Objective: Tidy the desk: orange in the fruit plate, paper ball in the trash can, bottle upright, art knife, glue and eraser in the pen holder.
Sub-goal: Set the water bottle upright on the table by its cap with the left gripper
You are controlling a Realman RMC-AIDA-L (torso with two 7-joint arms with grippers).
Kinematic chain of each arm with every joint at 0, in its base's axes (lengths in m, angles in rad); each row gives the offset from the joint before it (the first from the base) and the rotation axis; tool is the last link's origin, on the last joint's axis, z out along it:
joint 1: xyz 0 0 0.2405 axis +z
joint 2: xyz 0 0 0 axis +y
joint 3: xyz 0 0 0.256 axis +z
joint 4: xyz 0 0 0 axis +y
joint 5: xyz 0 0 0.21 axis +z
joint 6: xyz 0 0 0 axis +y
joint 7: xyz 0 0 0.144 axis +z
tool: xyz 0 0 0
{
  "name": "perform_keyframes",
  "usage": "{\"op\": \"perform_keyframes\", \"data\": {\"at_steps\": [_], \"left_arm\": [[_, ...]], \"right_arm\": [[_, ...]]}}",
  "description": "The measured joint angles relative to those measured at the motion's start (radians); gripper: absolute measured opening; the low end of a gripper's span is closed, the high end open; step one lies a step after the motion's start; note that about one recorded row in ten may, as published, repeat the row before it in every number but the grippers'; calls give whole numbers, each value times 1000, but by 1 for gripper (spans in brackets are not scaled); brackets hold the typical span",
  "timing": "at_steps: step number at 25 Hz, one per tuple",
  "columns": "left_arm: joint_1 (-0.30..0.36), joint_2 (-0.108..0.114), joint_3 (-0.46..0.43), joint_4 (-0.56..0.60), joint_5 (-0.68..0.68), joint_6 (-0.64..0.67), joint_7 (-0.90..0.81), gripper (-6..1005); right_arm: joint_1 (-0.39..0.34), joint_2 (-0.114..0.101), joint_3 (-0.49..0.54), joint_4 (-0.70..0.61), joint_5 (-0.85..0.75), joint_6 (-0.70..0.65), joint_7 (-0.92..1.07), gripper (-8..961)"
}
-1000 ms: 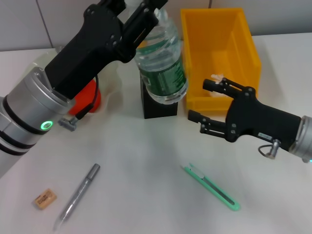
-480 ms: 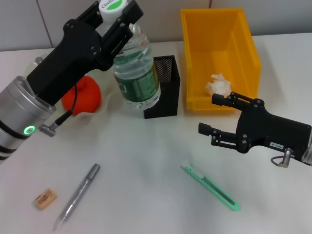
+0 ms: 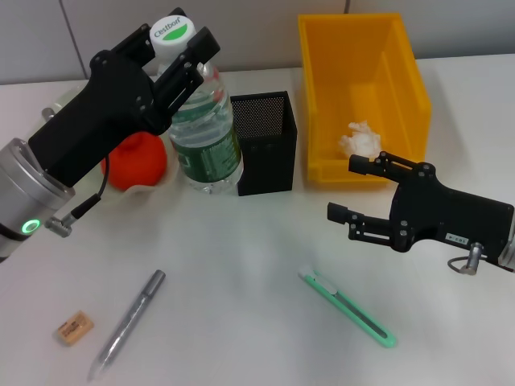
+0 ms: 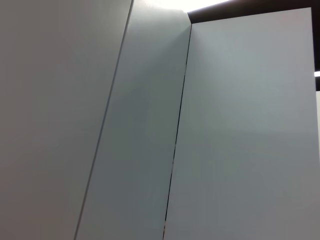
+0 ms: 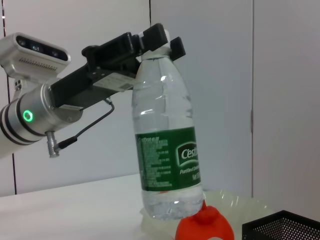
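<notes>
Left gripper (image 3: 179, 50) reaching in from left, fingers clamped on neck of bottle (image 3: 203, 135) just under white cap. Bottle upright, clear, green label, base still above table (image 3: 241, 257), between orange (image 3: 135, 163) and black mesh pen holder (image 3: 264, 153). Right gripper (image 3: 362, 193) hovering low near yellow bin (image 3: 362, 96), fingers apart, empty.

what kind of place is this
Probably a lab desk staged as an office tidy-up: a white table against a bare wall, with a mesh pen holder, a yellow bin and two robot arms.
</notes>
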Motion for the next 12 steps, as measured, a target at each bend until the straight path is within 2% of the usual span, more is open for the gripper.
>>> {"op": "perform_keyframes", "data": {"at_steps": [12], "left_arm": [[10,5,-11,-56,21,-14,20,468]], "right_arm": [[8,0,0,-15,-2,19,7,785]]}}
